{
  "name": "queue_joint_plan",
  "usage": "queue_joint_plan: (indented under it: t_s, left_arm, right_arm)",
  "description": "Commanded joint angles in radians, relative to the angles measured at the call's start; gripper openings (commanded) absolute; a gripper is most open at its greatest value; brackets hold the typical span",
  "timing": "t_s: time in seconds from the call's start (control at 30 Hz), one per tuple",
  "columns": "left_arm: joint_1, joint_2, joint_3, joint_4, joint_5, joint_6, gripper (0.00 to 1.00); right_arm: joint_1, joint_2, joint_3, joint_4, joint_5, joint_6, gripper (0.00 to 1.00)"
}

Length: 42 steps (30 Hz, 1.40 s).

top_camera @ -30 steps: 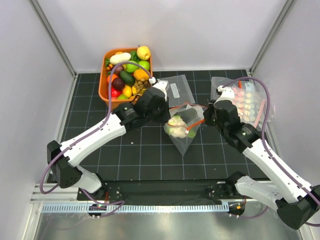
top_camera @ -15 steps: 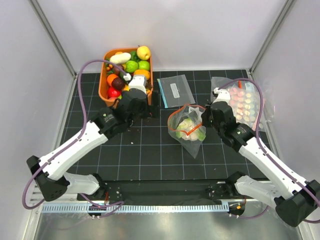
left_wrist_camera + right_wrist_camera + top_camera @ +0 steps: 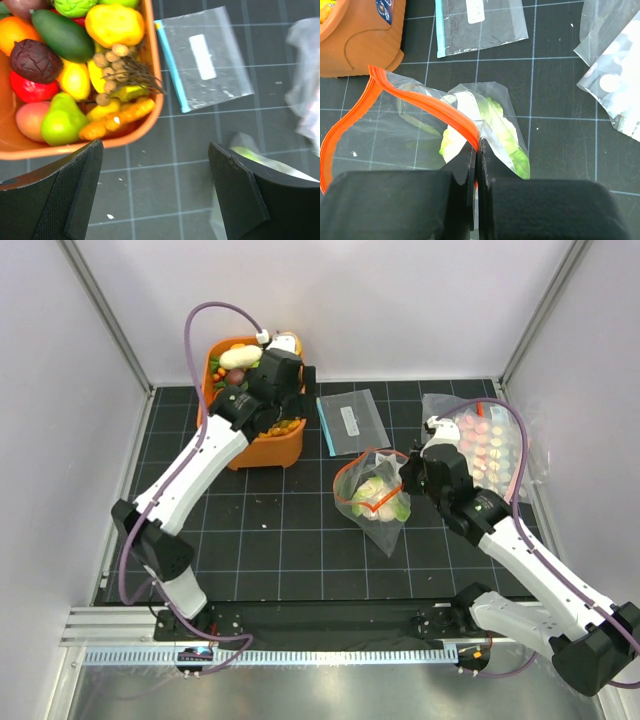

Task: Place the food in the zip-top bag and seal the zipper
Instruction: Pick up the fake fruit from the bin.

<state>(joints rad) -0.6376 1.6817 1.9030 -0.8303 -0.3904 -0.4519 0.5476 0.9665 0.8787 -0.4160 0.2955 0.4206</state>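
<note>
Left tool (image 3: 155,150) jaws apart over basket (image 3: 154,60). I'd drop straight onto the tan-ball cluster (image 3: 101,60), clear of the rim. Right tool (image 3: 477,150) clamped on zipper (image 3: 430,107), holding the bag (image 3: 385,532) mouth-up on the bench (image 3: 250,530).

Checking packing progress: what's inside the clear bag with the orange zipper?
A white-and-green cauliflower lies inside the bag, visible through the plastic. The right end effector, pinching the zipper, covers part of it, so anything smaller beneath cannot be seen.

Bare mat (image 3: 280,530) separates orange bin (image 3: 266,452) from zip-top bag (image 3: 385,521).
</note>
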Motion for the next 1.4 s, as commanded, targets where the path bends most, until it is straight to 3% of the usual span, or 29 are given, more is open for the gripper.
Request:
queue_joint_plan:
  t_s: [0.0, 0.27, 0.53, 0.93, 1.17, 1.37]
  left_arm:
    - [0.022, 0.047, 0.047, -0.026, -0.002, 0.096, 0.88]
    - [0.038, 0.116, -0.074, 0.168, -0.002, 0.166, 0.82]
    - [0.18, 0.225, -0.018, 0.18, 0.225, 0.084, 0.72]
    - [0.185, 0.242, 0.011, 0.214, 0.229, 0.125, 0.67]
    - [0.174, 0.135, -0.136, 0.364, 0.203, 0.111, 0.8]
    - [0.158, 0.144, -0.127, 0.365, 0.188, 0.121, 0.82]
  right_arm:
    - [-0.003, -0.008, 0.002, 0.04, -0.012, -0.005, 0.01]
    - [-0.002, 0.003, -0.001, 0.045, -0.019, -0.005, 0.01]
    - [-0.002, 0.014, 0.0, 0.045, -0.019, -0.005, 0.01]
    - [-0.003, 0.011, -0.001, 0.046, -0.019, -0.005, 0.01]
    - [-0.003, 0.012, -0.001, 0.046, -0.024, -0.006, 0.01]
    - [-0.002, 0.011, -0.001, 0.048, -0.027, -0.006, 0.01]
